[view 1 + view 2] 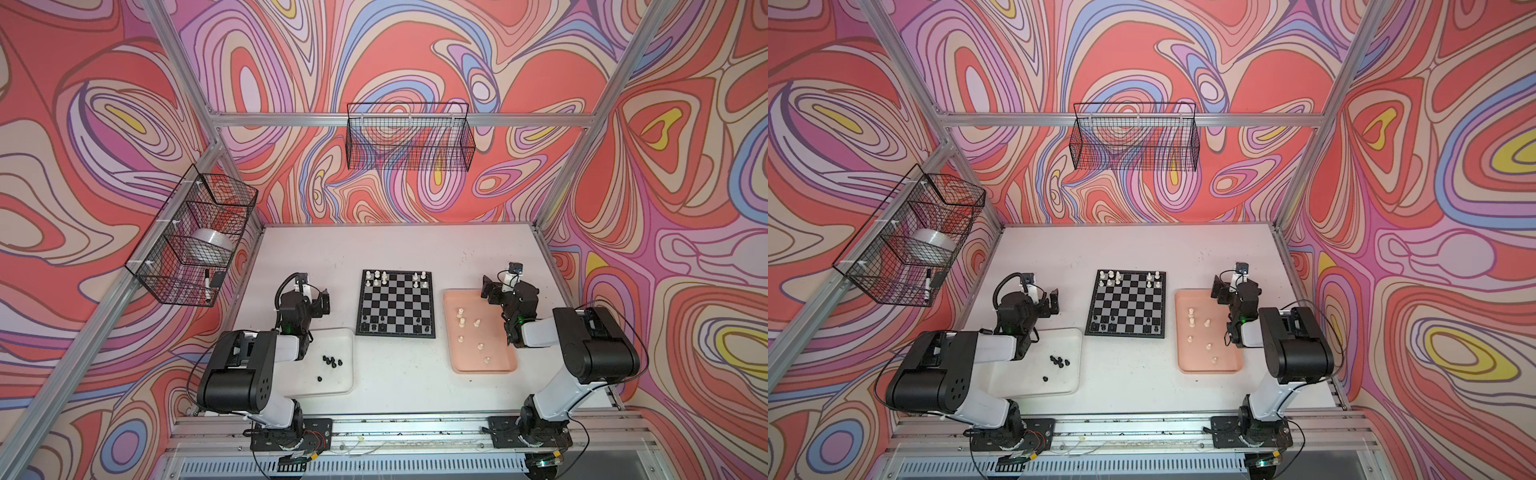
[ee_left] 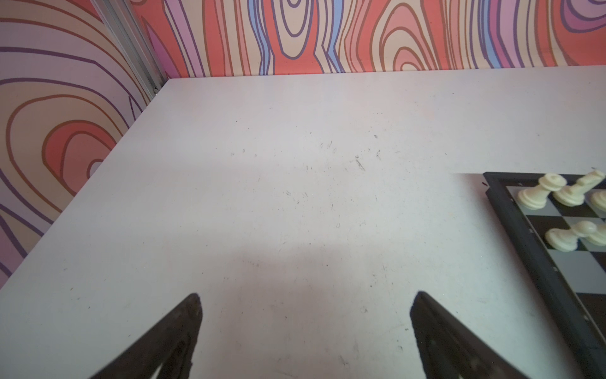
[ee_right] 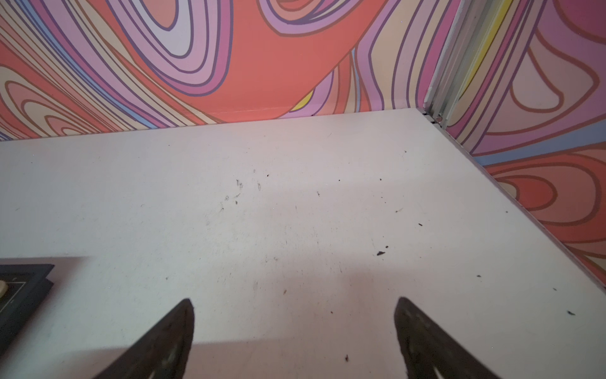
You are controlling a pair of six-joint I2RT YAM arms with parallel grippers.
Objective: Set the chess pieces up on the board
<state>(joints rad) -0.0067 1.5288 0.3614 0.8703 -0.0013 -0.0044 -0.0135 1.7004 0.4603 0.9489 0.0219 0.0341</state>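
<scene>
Square black-and-silver checkered board (image 1: 395, 304) sits mid-bench (image 1: 395, 245), between the arms. Only the top views show the trays. White plastic tray (image 1: 340, 384): a clump of black chess pieces (image 1: 331, 360) too small to count, plus one apart. Pink tray (image 1: 498, 349): six cream-white chess pieces (image 1: 477, 323). Board: ten cream on the far rows, black on the near rows. Left wrist view shows a cream rook (image 2: 541, 193) close up. Left fingers (image 2: 177, 334) and right fingers (image 3: 170, 341) are spread wide over bare bench, gripping nothing.

Table (image 2: 262, 197) matt white, scuffed; cream chess pieces (image 2: 533, 197) smooth, glossy, probably plastic; board (image 2: 516, 229) border matt black.
</scene>
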